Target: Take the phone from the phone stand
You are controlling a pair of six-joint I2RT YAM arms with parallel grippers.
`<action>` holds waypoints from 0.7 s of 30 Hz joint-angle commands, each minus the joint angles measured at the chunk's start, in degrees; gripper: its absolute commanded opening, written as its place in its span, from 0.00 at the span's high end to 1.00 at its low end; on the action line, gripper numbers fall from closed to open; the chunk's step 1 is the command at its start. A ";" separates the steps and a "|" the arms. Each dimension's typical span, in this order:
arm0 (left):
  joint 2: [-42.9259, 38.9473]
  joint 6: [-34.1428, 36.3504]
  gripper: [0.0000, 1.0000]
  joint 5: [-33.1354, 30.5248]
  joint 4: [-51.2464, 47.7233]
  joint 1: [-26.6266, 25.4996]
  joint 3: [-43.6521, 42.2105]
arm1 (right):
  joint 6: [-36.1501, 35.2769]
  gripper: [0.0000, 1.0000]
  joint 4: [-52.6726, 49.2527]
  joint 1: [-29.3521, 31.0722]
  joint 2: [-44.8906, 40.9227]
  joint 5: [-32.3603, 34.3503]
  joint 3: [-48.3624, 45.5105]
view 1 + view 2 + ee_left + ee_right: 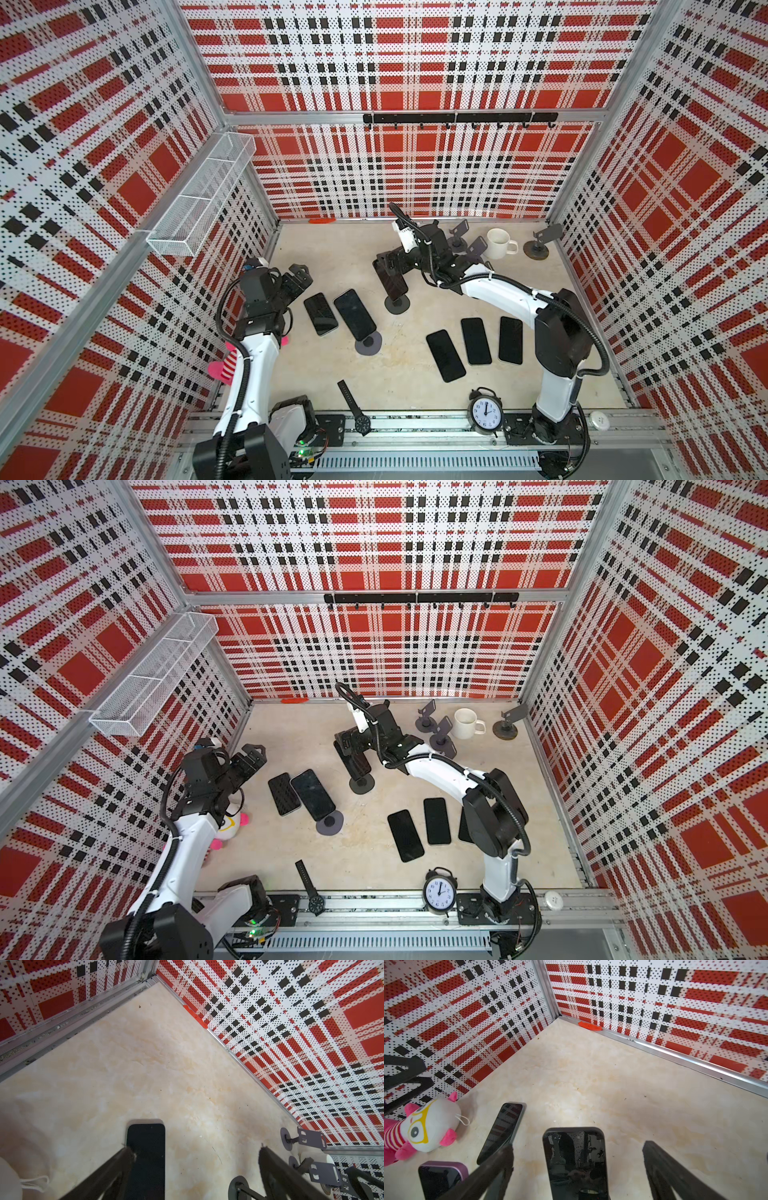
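Right jaws: spread to full width and holding nothing. In the right wrist view they sit on either side of the phone's upper end, with a clear gap on each side.
Left jaws: spread wide and empty, held over the counter (332, 249) on its left side.
Phone (575, 1159): seated in the phone stand (397, 305) and leaning back, near the counter's centre; seen in both top views.
Second phone (354, 313): propped on a grey round-based stand (368, 343), just beside a flat-lying phone (320, 313).
Three flat phones (476, 340): lying in a row on the counter's right half.
Empty stands (542, 243): standing at the back, near the mug (498, 243).
Front rail: carries the alarm clock (485, 411) and the wristwatch (353, 405).
Plush toy (429, 1126): lying by the left wall.
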 commanded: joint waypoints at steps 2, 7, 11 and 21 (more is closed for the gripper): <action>0.12 0.66 0.02 1.70 -0.74 0.57 0.05 | -1.82 0.02 -1.45 0.17 4.01 -2.66 4.13; 0.20 0.95 0.02 3.44 -0.50 0.82 -0.58 | -2.42 0.05 -4.06 1.63 7.55 -1.13 7.40; -0.50 1.36 0.02 4.65 -0.59 0.80 -1.34 | -3.66 0.05 -6.47 2.51 9.37 0.81 9.17; -1.24 1.34 0.02 4.86 -0.50 0.54 -2.00 | -4.08 0.12 -9.09 2.82 11.77 3.38 11.31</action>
